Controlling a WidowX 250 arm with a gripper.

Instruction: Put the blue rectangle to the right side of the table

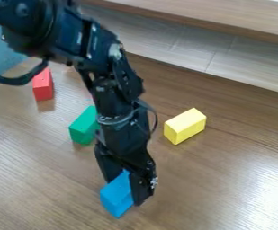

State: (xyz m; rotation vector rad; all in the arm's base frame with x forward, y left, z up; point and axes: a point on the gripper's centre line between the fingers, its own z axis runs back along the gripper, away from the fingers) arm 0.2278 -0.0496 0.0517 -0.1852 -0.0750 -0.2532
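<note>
Black pincer [125, 187], lower middle of the camera view, pointing down and pinching the blue rectangle [114, 196], with one finger at either side of it. The rectangle sits slightly left of the view's centre line, its lower end projecting below and to the left of the pincer; whether its underside touches the table [219, 179] cannot be told. Above the pincer, the black arm [120, 94] descends at a slant from the upper left, with a dark cable [18, 81] looping out to the left edge of the view.

Nearest on the left is a green block [82, 129], up and to the left of the blue rectangle, its right part hidden behind the arm. To the right of the arm, and apart from it, a yellow block [186, 125] lies with its length slanting up to the right. Farther off, at upper left, is a red block [43, 86], below the cable. All three rest on the brown wood-grain table. Beyond the table's far edge runs a grey panel [183, 42], with a wooden ledge [225, 18] above it; at far left is a pale blue surface [0, 51].
</note>
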